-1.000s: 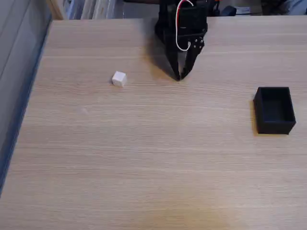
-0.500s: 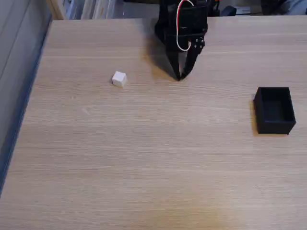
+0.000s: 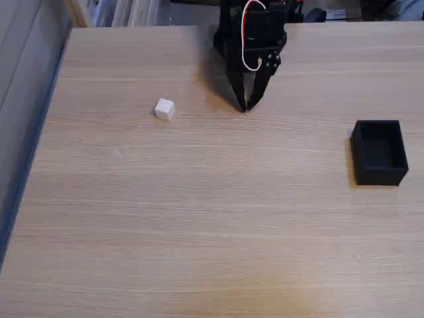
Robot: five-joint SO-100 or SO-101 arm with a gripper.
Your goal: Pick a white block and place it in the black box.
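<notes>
A tiny white block (image 3: 164,108) lies on the wooden table, left of centre. The black box (image 3: 379,152) stands open-topped near the right edge, with nothing visible inside. My black gripper (image 3: 244,107) with red and white wires hangs at the far middle of the table, its two fingers tapering down to tips that meet, shut on nothing. It sits well to the right of the block and far left of the box, touching neither.
The wooden table (image 3: 212,218) has wide free room across its front half. Its left edge drops off beside a grey wall. Cluttered items sit beyond the far edge behind the arm.
The gripper has shifted very slightly left. Block and box have not moved.
</notes>
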